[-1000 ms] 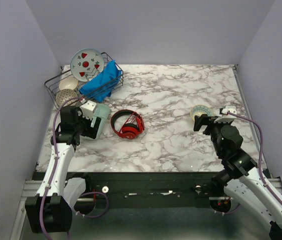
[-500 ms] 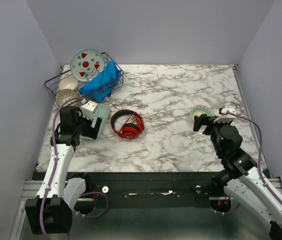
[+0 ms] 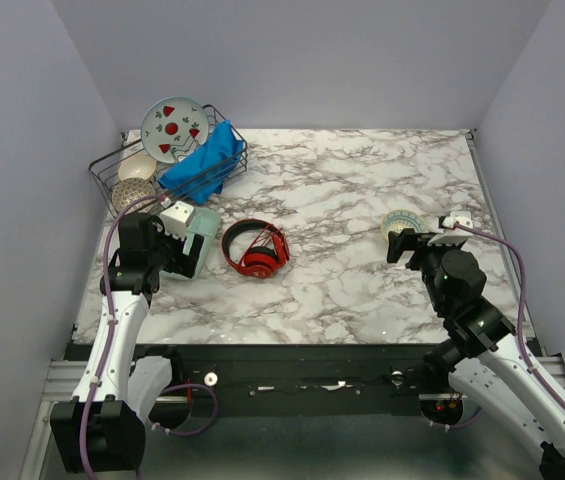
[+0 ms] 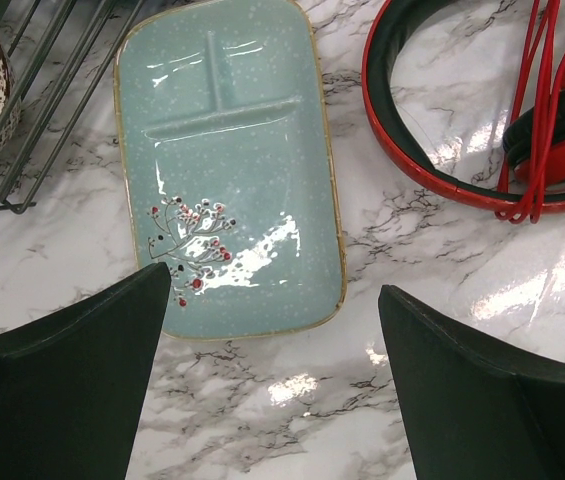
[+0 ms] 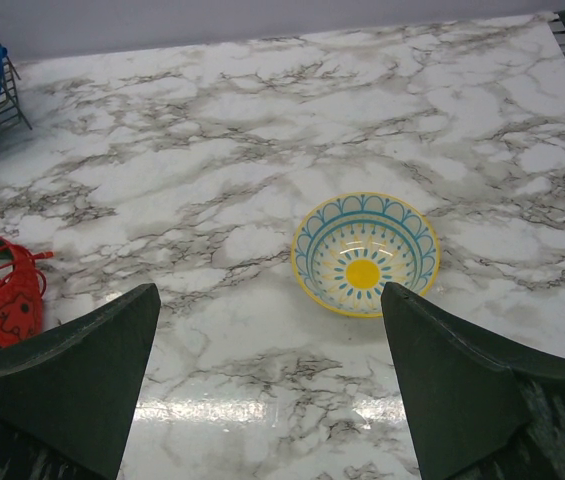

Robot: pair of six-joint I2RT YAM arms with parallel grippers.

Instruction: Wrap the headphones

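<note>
**Status.** The headphones lie flat on the marble table, left of centre, just beside the teal divided tray. Neither arm is touching them.

**Left gripper**: fingers spread wide, nothing between them. It hovers over the near end of the tray, with the headband off to its right.

**Right gripper**: also spread and empty. It faces the yellow-and-blue bowl, well apart from the headphones, which show only at the left edge of its wrist view.

**Cable.** In the left wrist view several strands of the thin red cable cross the headband opening and loop over the band near an ear cup. From this angle I cannot tell whether they are wound snugly or merely draped, and I see no plug end.

**Risks, in my judgement.**
- The left fingers are lined up on the tray, not the headphones. Closing or descending here would catch the tray rim and push it against the headband.
- The strands look slack. Pinching only one could pull the loops loose instead of tightening them.
- The headphones rest unrestrained on glossy stone. Unless the other arm pins them, a one-sided tug would likely slide them toward the wire rack.
- The right arm's reach across passes the bowl, so a low sweep could knock it.
</note>
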